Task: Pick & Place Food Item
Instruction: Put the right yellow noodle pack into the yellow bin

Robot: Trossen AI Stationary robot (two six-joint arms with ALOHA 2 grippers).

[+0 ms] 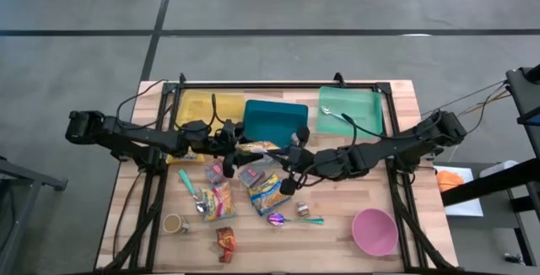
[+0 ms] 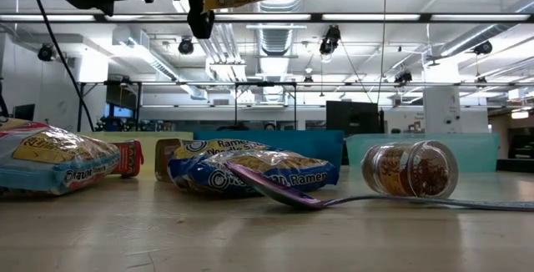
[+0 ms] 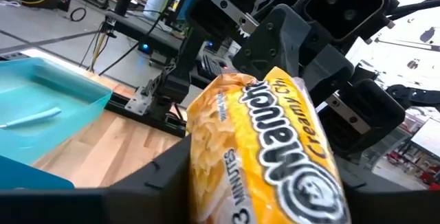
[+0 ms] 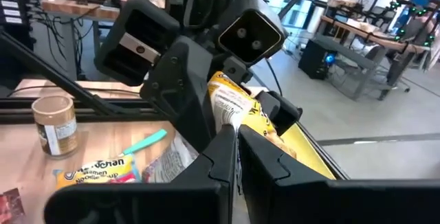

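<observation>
Mid-handover above the table centre: our right gripper [image 4: 237,145] pinches the yellow ramen packet [image 1: 257,148] while our left gripper [image 1: 239,145] brackets it, jaws half closed, grip uncertain; next, we judge, left clamps and right releases.

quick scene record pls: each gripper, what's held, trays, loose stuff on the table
held item: yellow ramen packet, in the air over mid-table
right gripper: shut on one end of the packet
left gripper: at the packet's other end, grip unclear
trays: yellow tray, teal tray, green tray, in a row along one table edge
loose on table: blue ramen packet, purple spoon, jar on its side, pink bowl
</observation>
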